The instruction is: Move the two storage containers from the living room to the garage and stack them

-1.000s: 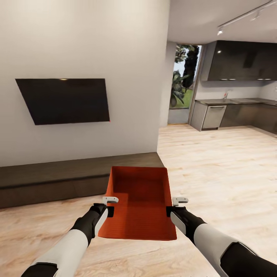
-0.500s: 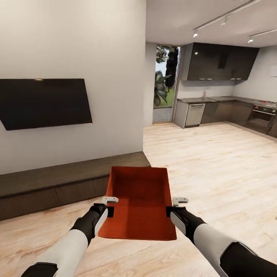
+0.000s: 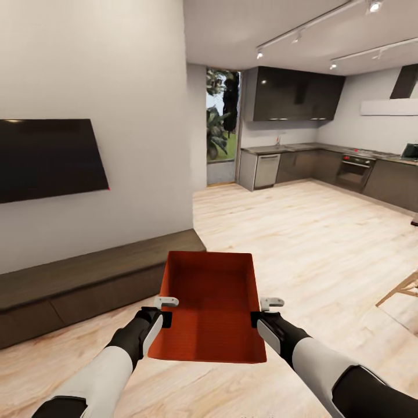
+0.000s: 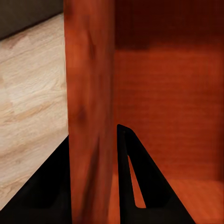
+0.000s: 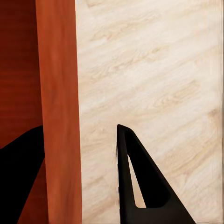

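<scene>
One orange-red storage container [image 3: 210,302] hangs lidless in front of me above the light wood-plank flooring of the living room, held between both arms. My left gripper [image 3: 164,318] is shut on its left wall and my right gripper [image 3: 255,318] is open around its right wall. In the left wrist view the left gripper [image 4: 93,134] straddles the container wall [image 4: 91,93], one finger inside the bin. The right gripper [image 5: 80,128] straddles the other wall [image 5: 58,93] in the right wrist view, with a narrow strip of floor between the wall and the outer finger [image 5: 140,186].
A black TV [image 3: 46,159] hangs on the cream wall at left above a dark wood bench [image 3: 87,278]. Open wood floor [image 3: 302,232] runs ahead to a dark kitchen [image 3: 302,168] and a glass door [image 3: 220,128]. A wooden furniture leg [image 3: 400,287] pokes in at right.
The whole view has swung to the right: the TV and bench slid left and more of the kitchen came in. Container and both grippers hold the same pose relative to me.
</scene>
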Robot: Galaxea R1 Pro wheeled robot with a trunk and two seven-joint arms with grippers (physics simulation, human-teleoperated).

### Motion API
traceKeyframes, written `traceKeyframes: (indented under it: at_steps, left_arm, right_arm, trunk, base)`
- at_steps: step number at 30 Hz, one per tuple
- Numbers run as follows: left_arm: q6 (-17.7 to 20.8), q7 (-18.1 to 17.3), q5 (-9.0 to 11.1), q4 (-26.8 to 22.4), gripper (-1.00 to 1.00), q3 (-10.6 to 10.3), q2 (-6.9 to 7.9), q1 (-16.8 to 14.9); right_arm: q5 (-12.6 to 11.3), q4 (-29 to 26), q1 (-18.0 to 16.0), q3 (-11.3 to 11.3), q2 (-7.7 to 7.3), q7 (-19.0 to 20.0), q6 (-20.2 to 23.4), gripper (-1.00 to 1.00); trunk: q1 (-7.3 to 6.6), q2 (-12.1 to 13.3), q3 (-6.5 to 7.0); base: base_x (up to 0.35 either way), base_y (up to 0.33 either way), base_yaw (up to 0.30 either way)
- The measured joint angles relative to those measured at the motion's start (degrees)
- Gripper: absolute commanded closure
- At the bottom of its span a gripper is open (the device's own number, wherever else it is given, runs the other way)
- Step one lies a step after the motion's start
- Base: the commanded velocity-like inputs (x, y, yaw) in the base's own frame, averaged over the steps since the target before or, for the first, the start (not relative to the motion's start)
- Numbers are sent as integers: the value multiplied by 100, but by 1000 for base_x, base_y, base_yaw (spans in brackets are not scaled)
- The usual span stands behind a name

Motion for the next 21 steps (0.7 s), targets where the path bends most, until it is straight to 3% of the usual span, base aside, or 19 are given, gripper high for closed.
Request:
traceKeyframes:
  at_steps: [21]
  left_arm:
    - [-8, 0, 2, 1, 100, 1, 0, 0]
  right_arm:
    - [12, -5, 0, -6, 0, 0, -1, 100]
  trunk:
    - [0, 0, 0]
  base:
    - [0, 0, -287]
